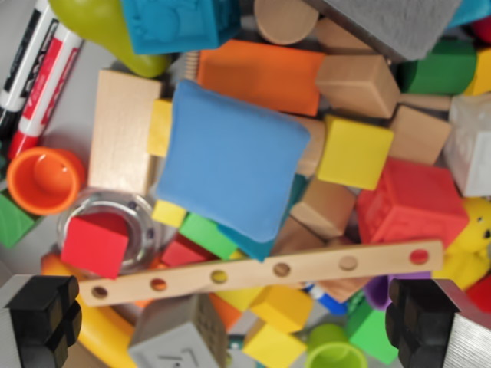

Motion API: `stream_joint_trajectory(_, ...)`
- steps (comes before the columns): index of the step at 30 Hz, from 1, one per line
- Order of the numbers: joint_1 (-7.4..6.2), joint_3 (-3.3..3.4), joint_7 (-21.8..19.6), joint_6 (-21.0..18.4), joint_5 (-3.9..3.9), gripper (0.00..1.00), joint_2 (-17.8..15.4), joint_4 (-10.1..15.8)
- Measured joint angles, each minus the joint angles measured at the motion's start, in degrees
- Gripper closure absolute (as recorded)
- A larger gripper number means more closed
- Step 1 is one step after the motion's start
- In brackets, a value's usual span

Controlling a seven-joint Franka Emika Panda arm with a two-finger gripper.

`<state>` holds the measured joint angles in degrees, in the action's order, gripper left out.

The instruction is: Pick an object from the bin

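Hovering spread above the bin, the end effector held nothing; the red marker's print was too blurred to read.

Bright, even light — soft shadows, slight blur throughout.

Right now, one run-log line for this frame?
phase: hover over bin | gripper: open, empty | below: blue cushion, holed wooden strip | clutter: dense | grasp: not yet
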<state>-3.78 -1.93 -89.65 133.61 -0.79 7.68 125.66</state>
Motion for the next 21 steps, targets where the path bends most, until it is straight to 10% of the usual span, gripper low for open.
stream_joint_trajectory(9,-1.11,0.0,-10.9,4.4,0.2,0.0,2.3,2.7)
stream_joint_trajectory(21,-1.22,0.06,-12.1,10.9,0.2,0.0,8.0,3.6)
